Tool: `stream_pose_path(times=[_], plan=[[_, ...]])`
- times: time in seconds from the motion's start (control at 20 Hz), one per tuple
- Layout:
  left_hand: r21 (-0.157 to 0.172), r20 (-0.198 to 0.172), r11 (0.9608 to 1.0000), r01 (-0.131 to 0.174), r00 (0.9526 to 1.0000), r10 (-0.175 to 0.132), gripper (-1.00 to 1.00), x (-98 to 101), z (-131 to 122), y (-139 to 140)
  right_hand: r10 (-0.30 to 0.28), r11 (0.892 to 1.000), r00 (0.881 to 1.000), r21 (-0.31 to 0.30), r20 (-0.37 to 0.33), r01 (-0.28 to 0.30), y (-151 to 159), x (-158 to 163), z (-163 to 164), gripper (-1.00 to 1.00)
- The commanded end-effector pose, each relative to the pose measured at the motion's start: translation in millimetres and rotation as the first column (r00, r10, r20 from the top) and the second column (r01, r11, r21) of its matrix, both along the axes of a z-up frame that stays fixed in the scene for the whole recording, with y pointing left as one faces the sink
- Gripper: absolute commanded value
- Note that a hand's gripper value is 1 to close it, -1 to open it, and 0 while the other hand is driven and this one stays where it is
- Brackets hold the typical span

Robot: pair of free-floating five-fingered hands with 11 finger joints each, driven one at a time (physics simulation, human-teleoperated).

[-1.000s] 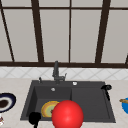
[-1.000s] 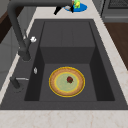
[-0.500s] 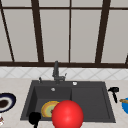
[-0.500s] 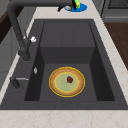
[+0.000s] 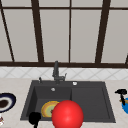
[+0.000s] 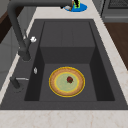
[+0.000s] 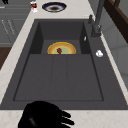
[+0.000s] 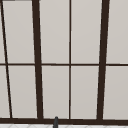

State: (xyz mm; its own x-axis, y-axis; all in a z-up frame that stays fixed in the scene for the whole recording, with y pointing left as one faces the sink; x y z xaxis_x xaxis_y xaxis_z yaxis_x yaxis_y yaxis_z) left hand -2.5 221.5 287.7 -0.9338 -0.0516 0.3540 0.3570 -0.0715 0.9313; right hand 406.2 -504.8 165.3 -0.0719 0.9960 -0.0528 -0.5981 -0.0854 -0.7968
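My right hand (image 5: 121,92) hovers over the counter right of the sink, just above a blue plate (image 5: 125,107). The right side view shows the same hand (image 7: 41,117) close up, fingers loosely spread and holding nothing. In the left side view the blue plate (image 6: 79,8) carries a small yellow-green item. My left hand (image 5: 34,118) hangs in front of the sink's near left corner. A yellow-rimmed plate (image 6: 67,81) with a small red bit on it lies in the left basin (image 5: 37,100). A large red ball (image 5: 67,115) shows low at the front.
A dark tap (image 5: 56,72) stands behind the black sink (image 7: 60,75). A dark blue plate (image 5: 5,101) sits on the left counter, with a small red and white item (image 7: 33,5) beside it. A window runs along the back wall.
My right hand has moved further right in the front view, to the right edge, above the blue plate. The left hand, the ball and the plates have not moved.
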Motion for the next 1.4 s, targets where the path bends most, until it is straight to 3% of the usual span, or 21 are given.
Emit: stream_pose_path(times=[0.0,0.95,1.35], plan=[[0.000,0.000,1.0000,0.000,1.0000,0.000,0.00,0.0,0.0,0.0,-0.022,0.999,1.000,0.028,-0.005,0.023,-23.5,-11.3,1.1,-1.00],[0.000,0.000,1.0000,0.000,1.0000,0.000,0.00,0.0,0.0,0.0,-0.024,0.998,1.000,0.056,-0.019,0.025,-136.7,-57.4,3.4,-1.00],[0.000,0.000,1.0000,0.000,1.0000,0.000,0.00,0.0,0.0,0.0,-0.060,0.998,0.997,0.021,0.050,0.059,-158.2,-94.2,-15.9,-1.00]])
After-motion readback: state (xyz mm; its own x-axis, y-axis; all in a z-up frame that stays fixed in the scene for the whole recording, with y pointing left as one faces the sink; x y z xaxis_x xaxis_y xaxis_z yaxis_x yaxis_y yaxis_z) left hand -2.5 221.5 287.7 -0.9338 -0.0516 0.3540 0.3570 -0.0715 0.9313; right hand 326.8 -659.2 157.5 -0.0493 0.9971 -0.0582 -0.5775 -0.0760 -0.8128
